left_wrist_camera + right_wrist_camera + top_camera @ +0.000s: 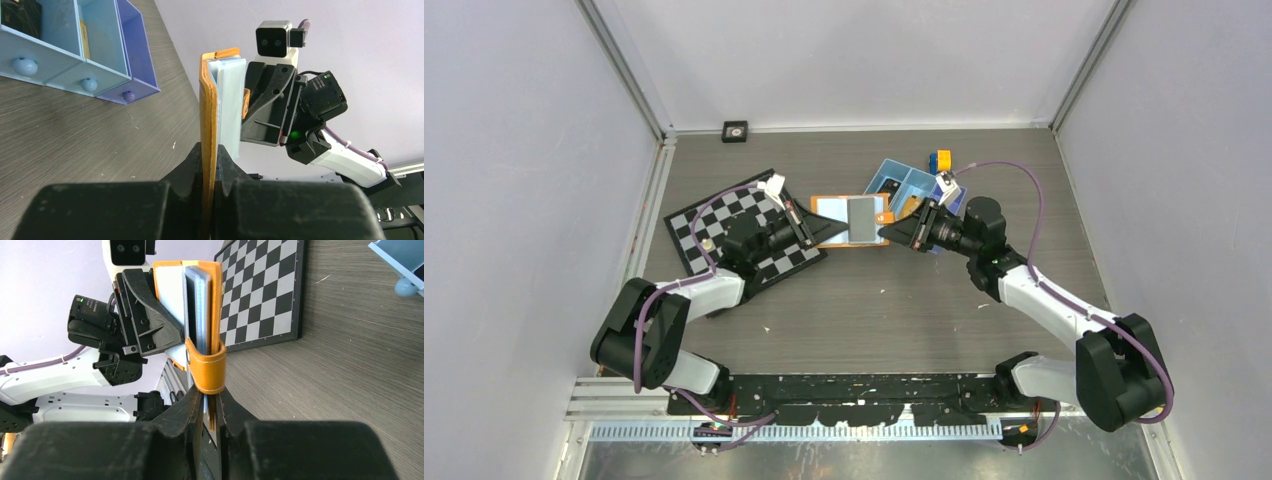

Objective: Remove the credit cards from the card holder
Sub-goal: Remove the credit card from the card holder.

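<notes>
The table (874, 300) carries a chessboard (694, 225) left of centre and a blue tray (904, 185) near its far edge. Between them the orange card holder (854, 218) is held off the surface, lying open. The left gripper (210, 160) pinches its orange cover. The right gripper (206, 400) is pinched on the opposite edge, at the tab.

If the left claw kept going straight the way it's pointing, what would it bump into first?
The left gripper is pinching the orange card holder, so that would be pushed ahead. Just beyond, the right gripper faces it, gripping the holder's far end, and would likely be struck first.
</notes>
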Tool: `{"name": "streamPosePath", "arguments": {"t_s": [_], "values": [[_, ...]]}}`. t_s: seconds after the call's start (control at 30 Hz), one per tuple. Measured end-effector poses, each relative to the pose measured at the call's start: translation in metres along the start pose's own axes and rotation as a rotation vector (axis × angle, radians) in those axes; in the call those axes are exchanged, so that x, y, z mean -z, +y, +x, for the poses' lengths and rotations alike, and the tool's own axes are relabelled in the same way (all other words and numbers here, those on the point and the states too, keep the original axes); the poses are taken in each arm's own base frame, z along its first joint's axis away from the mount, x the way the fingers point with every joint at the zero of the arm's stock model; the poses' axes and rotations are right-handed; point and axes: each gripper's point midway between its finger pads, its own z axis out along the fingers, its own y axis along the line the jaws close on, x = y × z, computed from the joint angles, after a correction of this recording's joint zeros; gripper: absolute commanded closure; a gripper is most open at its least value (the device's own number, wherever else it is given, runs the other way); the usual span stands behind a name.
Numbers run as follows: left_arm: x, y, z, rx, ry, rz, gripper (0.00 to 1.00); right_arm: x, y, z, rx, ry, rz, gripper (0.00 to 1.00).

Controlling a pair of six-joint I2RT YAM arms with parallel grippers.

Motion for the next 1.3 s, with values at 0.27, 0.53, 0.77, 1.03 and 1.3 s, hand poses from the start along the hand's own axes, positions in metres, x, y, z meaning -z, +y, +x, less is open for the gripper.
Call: {"name": "streamPosePath", "arguments": {"t_s": [0.27, 0.53, 0.77, 1.03, 1.3], "values": [[-0.002, 0.014, 0.010, -0.011, 0.032, -0.065, 1.00, -0.003, -0.002, 0.014, 0.012, 0.047, 0.023, 0.52], [-0.004, 0.023, 0.020, -0.074, 0.062, -0.169, 1.00, -0.006, -0.005, 0.019, 0.017, 0.063, 0.033, 0.45], [-0.005, 0.029, 0.024, -0.127, 0.074, -0.234, 1.00, -0.009, -0.011, 0.022, 0.004, 0.080, 0.055, 0.62], [-0.008, 0.027, 0.033, -0.143, 0.109, -0.236, 1.00, -0.010, -0.005, 0.021, 0.010, 0.078, 0.029, 0.62], [-0.015, 0.024, 0.036, -0.158, 0.126, -0.225, 1.00, -0.011, 0.001, 0.019, 0.017, 0.063, -0.007, 0.67]]}}
